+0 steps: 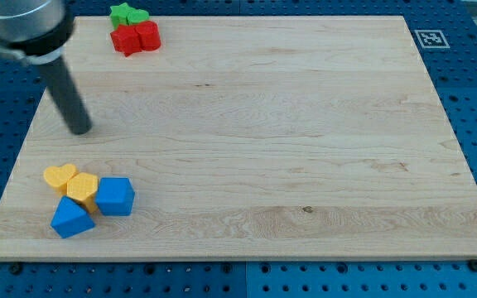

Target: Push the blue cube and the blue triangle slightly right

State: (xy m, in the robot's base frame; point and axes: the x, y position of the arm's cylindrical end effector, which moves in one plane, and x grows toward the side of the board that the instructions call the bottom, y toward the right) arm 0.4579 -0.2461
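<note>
The blue cube [115, 196] lies near the board's bottom left corner. The blue triangle [71, 218] lies just left and below it. Two yellow blocks touch them: a yellow heart [60, 176] and a yellow hexagon-like block [82, 189], which sits between the heart, the cube and the triangle. My tip [80, 130] is moving low over the board above this cluster, apart from all blocks, roughly 70 pixels above the yellow hexagon-like block.
Two green blocks [128, 14] and two red blocks [136, 37] sit together at the board's top left edge. The wooden board [305, 149] lies on a blue pegboard table, with a fiducial marker [429, 38] at the top right.
</note>
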